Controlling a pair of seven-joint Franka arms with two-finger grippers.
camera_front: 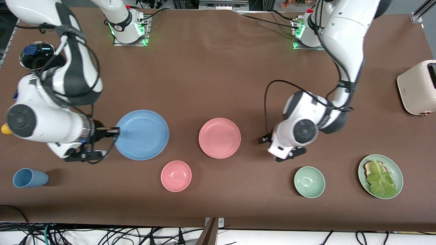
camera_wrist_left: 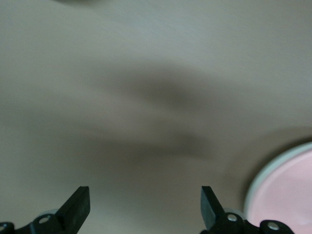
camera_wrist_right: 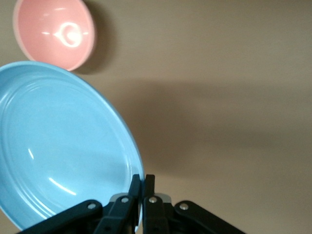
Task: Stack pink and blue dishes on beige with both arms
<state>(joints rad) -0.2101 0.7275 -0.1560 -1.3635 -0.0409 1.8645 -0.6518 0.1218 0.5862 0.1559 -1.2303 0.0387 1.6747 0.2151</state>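
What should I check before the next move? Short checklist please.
1. Right gripper shut on blue plate rim: ok.
2. Left gripper open, holding nothing, over bare table beside pink plate: ok.
3. Pink plate flat on table, free of both grippers: ok.
4. Beige plate located: not ok, not in any view.
5. Pink bowl apart from blue plate: ok.

Big brown table [camera_front: 218, 68] takes up pretty much everything, matte cloth-like top with soft shadows on it. Tangle of black cables [camera_front: 102, 234] on the pale floor along its near edge, metal framing past the top edge.
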